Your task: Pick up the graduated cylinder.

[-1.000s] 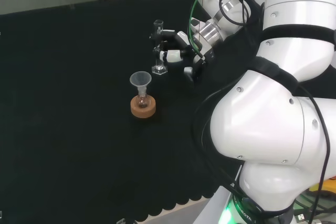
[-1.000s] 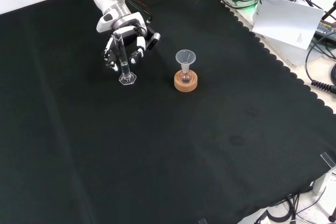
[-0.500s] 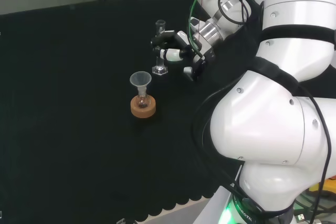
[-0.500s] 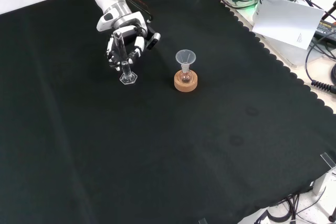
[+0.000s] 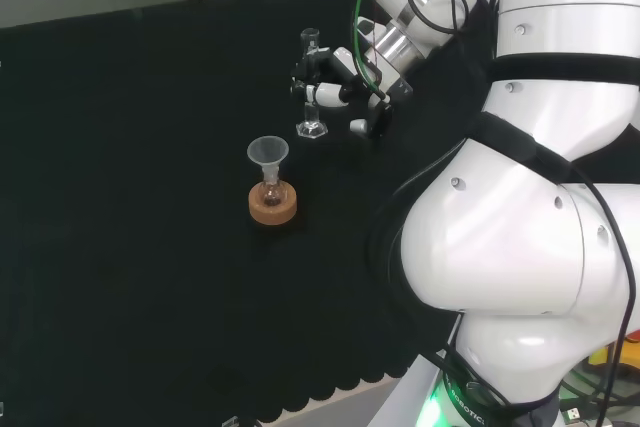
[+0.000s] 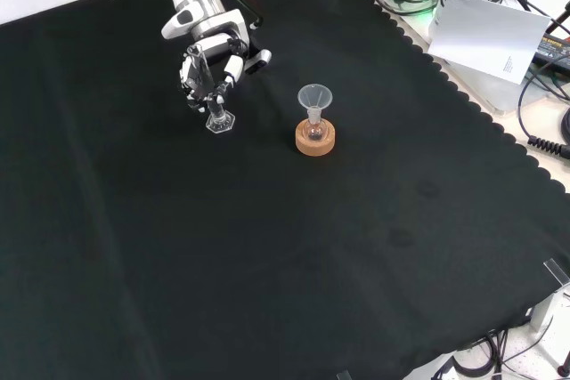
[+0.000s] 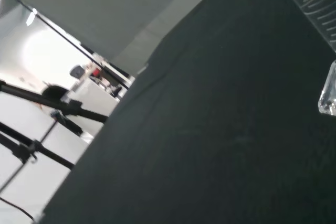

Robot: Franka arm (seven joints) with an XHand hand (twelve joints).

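From the head view I see the hand with fingers curled round the graduated cylinder, gripping it about mid-tube. The cylinder's hexagonal foot looks slightly tilted, but I can't tell there whether it's off the cloth. Front view helps: cylinder leans, top tucked into the hand, foot skewed just above or barely at the cloth; I can't say which. Wrist view gives only a close slice of the cylinder's graduated wall at one edge over the cloth.

Hand comes in from the top of the front view, palm facing the cylinder, thumb side sticking out toward the funnel.

Funnel sits in a small flask on a cork ring, near the cylinder but apart. Otherwise open cloth all round; scalloped cloth edge is well away.
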